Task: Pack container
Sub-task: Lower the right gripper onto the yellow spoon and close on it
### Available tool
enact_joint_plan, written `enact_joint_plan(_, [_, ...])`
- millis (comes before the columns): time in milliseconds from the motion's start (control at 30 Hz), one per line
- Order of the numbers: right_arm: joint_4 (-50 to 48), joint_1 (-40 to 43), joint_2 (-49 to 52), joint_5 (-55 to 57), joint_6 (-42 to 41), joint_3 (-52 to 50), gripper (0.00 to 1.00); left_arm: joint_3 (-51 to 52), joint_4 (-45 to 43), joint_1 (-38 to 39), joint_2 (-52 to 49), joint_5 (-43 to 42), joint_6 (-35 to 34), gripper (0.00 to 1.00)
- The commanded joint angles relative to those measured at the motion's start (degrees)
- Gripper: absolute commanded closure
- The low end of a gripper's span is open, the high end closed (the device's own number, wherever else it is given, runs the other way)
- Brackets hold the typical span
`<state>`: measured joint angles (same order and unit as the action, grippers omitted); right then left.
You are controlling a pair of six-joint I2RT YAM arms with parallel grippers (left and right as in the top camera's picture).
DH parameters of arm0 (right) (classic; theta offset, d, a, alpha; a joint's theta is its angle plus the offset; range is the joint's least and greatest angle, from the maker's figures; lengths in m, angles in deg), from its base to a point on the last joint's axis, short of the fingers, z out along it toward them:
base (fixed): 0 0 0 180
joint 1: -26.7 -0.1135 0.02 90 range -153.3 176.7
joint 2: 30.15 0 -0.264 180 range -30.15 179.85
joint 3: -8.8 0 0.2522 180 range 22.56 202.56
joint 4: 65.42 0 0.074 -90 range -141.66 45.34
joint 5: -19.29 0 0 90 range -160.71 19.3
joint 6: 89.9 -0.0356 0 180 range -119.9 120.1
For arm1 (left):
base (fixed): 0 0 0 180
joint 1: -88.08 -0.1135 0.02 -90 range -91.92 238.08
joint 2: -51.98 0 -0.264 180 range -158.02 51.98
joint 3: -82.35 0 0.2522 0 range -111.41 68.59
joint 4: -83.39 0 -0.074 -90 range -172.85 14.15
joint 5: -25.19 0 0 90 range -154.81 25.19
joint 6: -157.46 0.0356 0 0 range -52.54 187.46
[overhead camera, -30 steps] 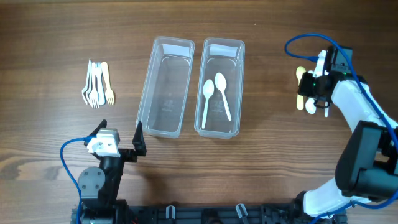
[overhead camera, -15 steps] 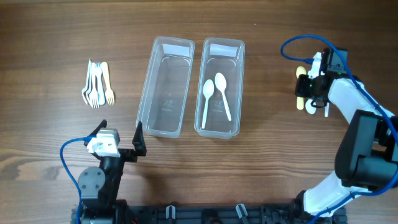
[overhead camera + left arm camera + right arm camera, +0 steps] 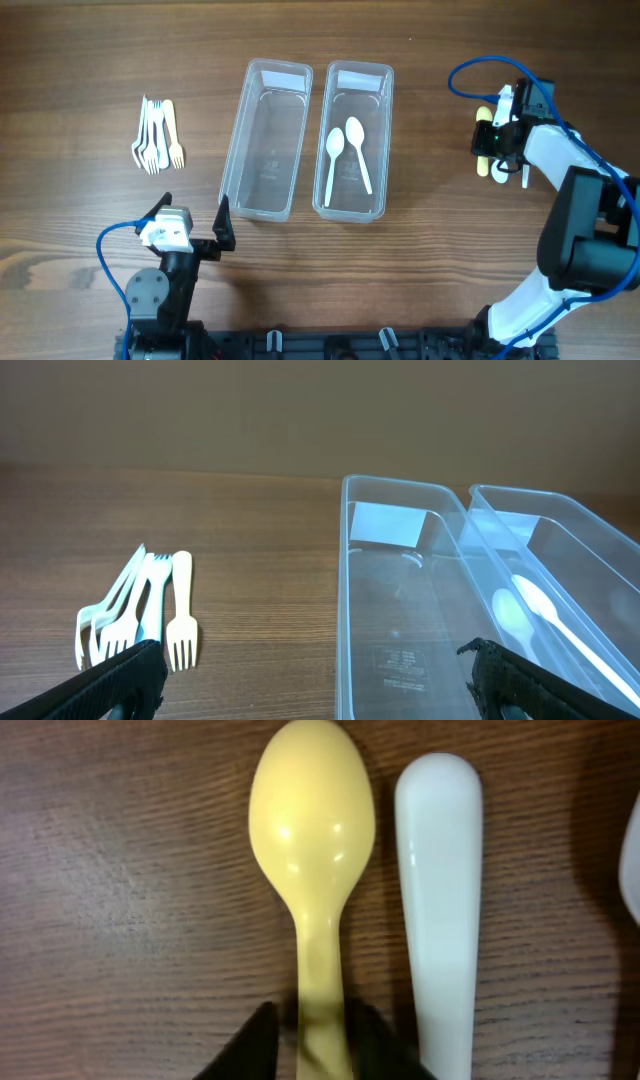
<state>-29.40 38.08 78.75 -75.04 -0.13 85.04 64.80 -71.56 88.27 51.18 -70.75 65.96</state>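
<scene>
Two clear containers stand side by side mid-table, the left one [image 3: 237,140] with nothing in it, the right one [image 3: 388,140] holding two white spoons [image 3: 334,160]. At the far right, a yellow spoon [image 3: 312,810] lies flat on the wood beside a white spoon [image 3: 438,870]. My right gripper [image 3: 322,1030] is closing on the yellow spoon's handle, a finger on each side. In the overhead view that gripper [image 3: 497,140] covers most of the spoon pile. My left gripper [image 3: 315,680] stands open near the front edge, with nothing between its fingers.
A bunch of white and cream forks [image 3: 155,135] lies at the left of the table, seen also in the left wrist view as forks [image 3: 140,615]. The left container's near end [image 3: 345,660] lies between my left fingers' line of sight. Another white piece [image 3: 630,850] shows at the frame edge.
My right gripper has lowered slightly toward the table and its jaws have narrowed onto the yellow spoon's handle. The left arm, containers and forks have not moved.
</scene>
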Motion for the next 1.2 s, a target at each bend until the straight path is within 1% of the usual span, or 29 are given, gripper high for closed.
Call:
enact_joint_plan(0, [0.74, 0.07, 2.62, -0.72, -0.87, -0.33, 0.96, 0.37, -0.20, -0.35, 0.39, -0.68, 1.14, 0.00])
enact_joint_plan(167, [2.84, 0.07, 0.04, -1.97, -1.44, 0.52, 0.96, 0.37, -0.20, -0.35, 0.39, -0.68, 1.14, 0.00])
enact_joint_plan(500, [7.15, 0.07, -16.15, -3.43, -1.51, 0.59, 0.96, 0.37, -0.20, -0.35, 0.39, -0.68, 1.14, 0.00])
enact_joint_plan(567, [7.39, 0.07, -17.66, -3.17, -1.51, 0.59, 0.95, 0.37, -0.20, -0.35, 0.39, -0.68, 1.14, 0.00])
enact_joint_plan(600, [7.48, 0.07, -17.75, -2.82, -1.42, 0.57, 0.88, 0.37, -0.20, -0.35, 0.39, -0.66, 1.14, 0.00])
enact_joint_plan(633, [7.56, 0.07, -17.68, -2.64, -1.44, 0.52, 0.72, 0.37, -0.20, -0.35, 0.39, -0.68, 1.14, 0.00])
enact_joint_plan(667, [7.50, 0.07, -17.03, -2.14, -1.44, 0.37, 0.59, 0.37, -0.20, -0.35, 0.39, -0.68, 1.14, 0.00])
enact_joint_plan(700, [7.23, 0.07, -16.33, -2.10, -1.44, 0.15, 0.55, 0.37, -0.20, -0.35, 0.39, -0.68, 1.14, 0.00])
enact_joint_plan(767, [6.05, 0.07, -14.64, -2.14, -1.46, -0.20, 0.52, 0.37, -0.20, -0.35, 0.39, -0.68, 1.14, 0.00])
enact_joint_plan(967, [4.13, 0.07, -8.24, -2.10, -2.08, -0.20, 0.50, 0.37, -0.20, -0.35, 0.39, -0.68, 1.14, 0.00])
enact_joint_plan(1100, [2.03, 0.07, -4.42, -2.19, -2.12, -0.20, 0.44, 0.37, -0.20, -0.35, 0.39, -0.66, 1.14, 0.00])
enact_joint_plan(1167, [0.39, 0.07, -2.51, -3.76, -2.12, -0.20, 0.44, 0.37, -0.20, -0.35, 0.39, -0.68, 1.14, 0.00])
